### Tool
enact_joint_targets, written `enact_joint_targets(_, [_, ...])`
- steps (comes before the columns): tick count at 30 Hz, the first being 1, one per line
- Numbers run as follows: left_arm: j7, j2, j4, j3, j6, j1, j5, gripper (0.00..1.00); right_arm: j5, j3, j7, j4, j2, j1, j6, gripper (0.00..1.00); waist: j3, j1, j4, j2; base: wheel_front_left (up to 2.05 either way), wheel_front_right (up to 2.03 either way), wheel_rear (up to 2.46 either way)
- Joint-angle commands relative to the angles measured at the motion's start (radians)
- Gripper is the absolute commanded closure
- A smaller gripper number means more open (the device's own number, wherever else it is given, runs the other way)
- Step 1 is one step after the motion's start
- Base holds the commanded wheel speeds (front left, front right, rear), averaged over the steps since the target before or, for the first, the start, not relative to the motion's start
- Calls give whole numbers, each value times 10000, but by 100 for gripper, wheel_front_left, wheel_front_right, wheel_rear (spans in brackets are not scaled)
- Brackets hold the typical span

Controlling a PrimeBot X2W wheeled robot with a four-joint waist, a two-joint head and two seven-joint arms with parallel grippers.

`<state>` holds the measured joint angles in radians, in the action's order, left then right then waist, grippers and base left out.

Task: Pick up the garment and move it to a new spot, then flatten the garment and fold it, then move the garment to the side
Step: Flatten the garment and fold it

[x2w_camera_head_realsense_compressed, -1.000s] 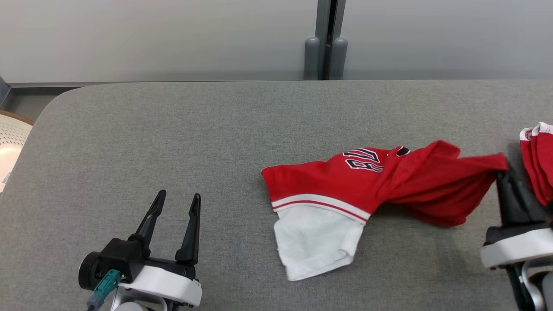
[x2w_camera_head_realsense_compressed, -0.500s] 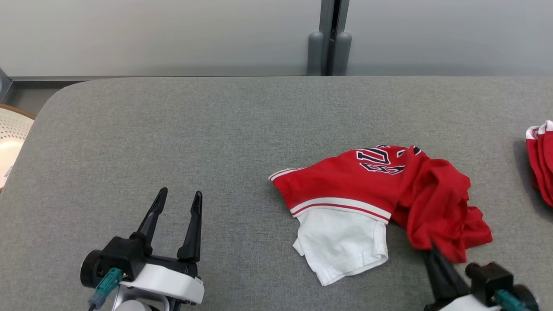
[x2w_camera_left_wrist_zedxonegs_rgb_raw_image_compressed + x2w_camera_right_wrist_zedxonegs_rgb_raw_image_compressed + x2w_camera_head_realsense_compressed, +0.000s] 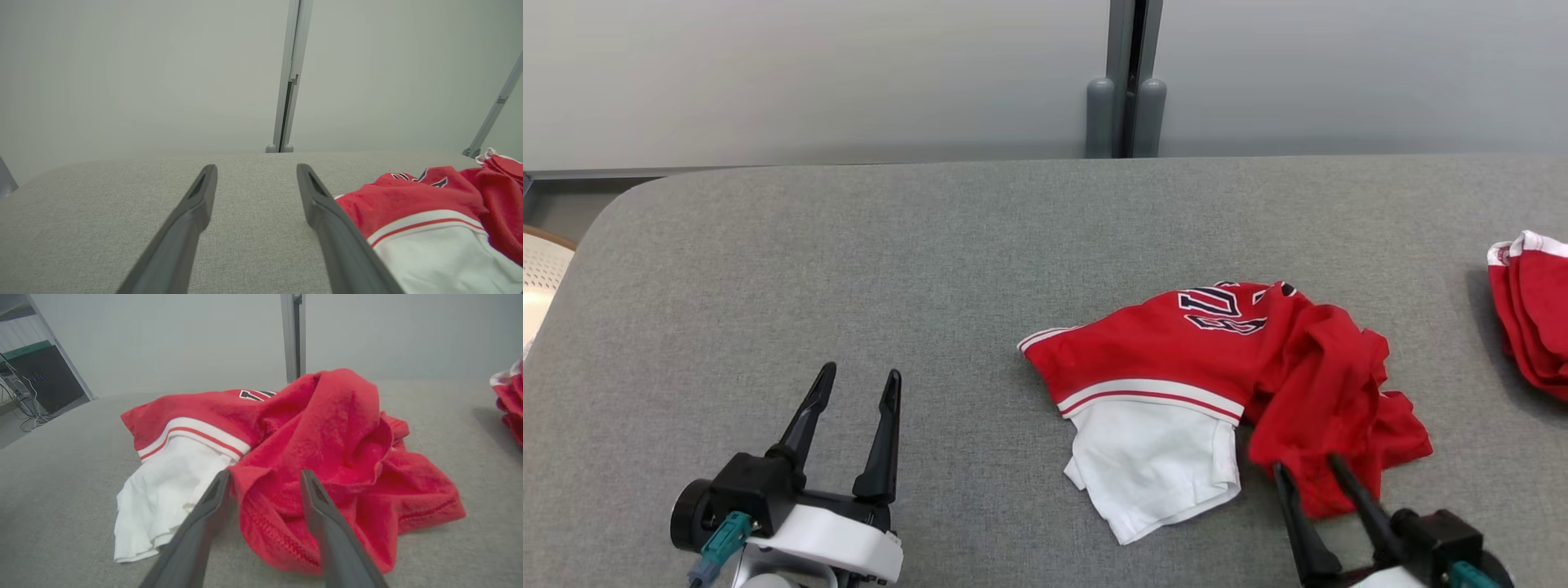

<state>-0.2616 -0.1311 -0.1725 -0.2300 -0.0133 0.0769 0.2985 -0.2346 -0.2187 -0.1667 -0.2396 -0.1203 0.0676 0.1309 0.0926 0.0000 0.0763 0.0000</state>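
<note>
The garment (image 3: pixel 1176 359) is a red jersey with white trim, dark numbers and a white part at its near side. It lies crumpled on the grey table (image 3: pixel 849 245), right of centre. My right gripper (image 3: pixel 1305 465) stands at its near right edge, open, with a fold of the red cloth lying loose between the fingers (image 3: pixel 264 475). The garment (image 3: pixel 327 428) is bunched highest just beyond those fingers. My left gripper (image 3: pixel 860 371) rests open at the lower left, well clear of the garment (image 3: pixel 408 200), nothing between its fingers (image 3: pixel 255 169).
A second red and white cloth pile (image 3: pixel 1531 318) lies at the table's right edge. A white perforated object (image 3: pixel 539 278) sits off the table's left end. Behind the table stands a pale wall with a grey post (image 3: pixel 1125 82).
My right gripper pulled the garment's right end toward the near edge, then opened. The red cloth has slumped into a heap. The left gripper stayed put; the camera shifted slightly.
</note>
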Motion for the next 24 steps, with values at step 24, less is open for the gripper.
enact_joint_targets(24, [315,-372,172,-233,230,-901,-129,0,488,1413,596,2631,-284,484,-3,0,-953,0,-106,0,0,0,0])
